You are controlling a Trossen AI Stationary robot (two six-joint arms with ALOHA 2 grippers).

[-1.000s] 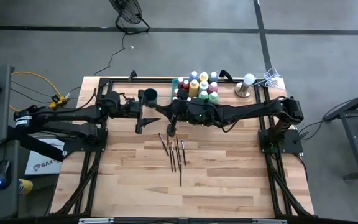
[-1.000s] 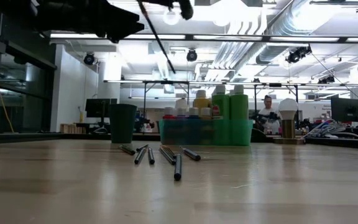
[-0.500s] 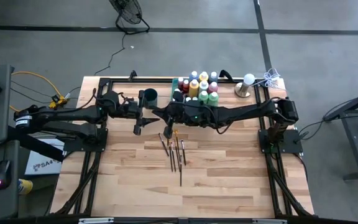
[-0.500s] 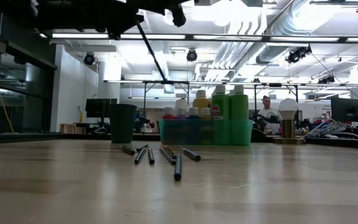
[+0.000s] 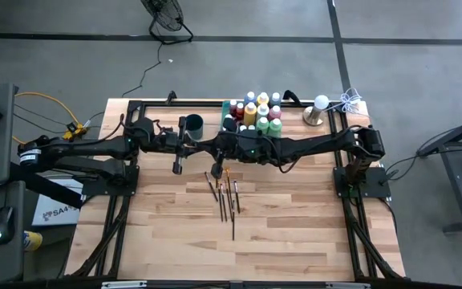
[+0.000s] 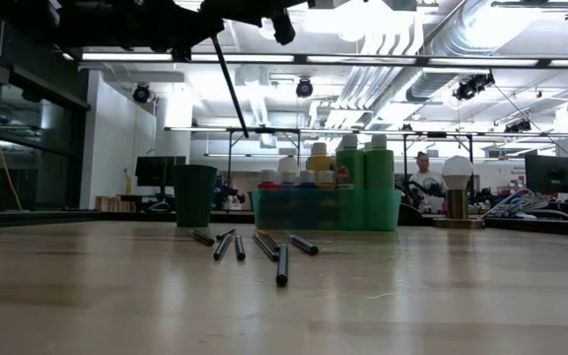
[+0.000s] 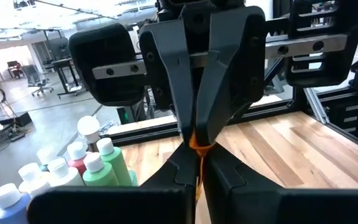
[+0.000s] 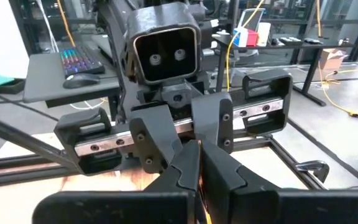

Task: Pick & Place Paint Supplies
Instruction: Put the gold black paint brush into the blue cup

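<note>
Dark fingers of the left gripper (image 5: 189, 147) and the right gripper (image 5: 204, 146) meet nose to nose above the table, both sets pressed together on one thin dark-handled paintbrush (image 6: 229, 87) with an orange band. In the left wrist view the brush (image 7: 197, 144) is pinched between that arm's own fingertips (image 7: 185, 163) and the right gripper's closed jaws just beyond; the right wrist view shows the same double pinch from the other side, with the brush (image 8: 198, 169) as a thin sliver between the pads. The low view has the held brush hanging in the air, its long axis slanting down and toward the picture's right from the grippers, well above the pale wooden tabletop (image 5: 295, 225).

Six more thin dark brushes (image 5: 227, 197) lie loose on the wood near the table's middle, mostly running front to back, slightly fanned; one (image 6: 281, 266) reaches nearest the front edge.

Behind them stands a translucent green rectangular tray (image 6: 328, 209) packed with small paint bottles (image 5: 257, 111); about a dozen pale caps show from above, over green, yellow, red, pink and blue bodies. One dark round cup (image 5: 194, 124) stands upright just beside the tray, on the left arm's side.
</note>
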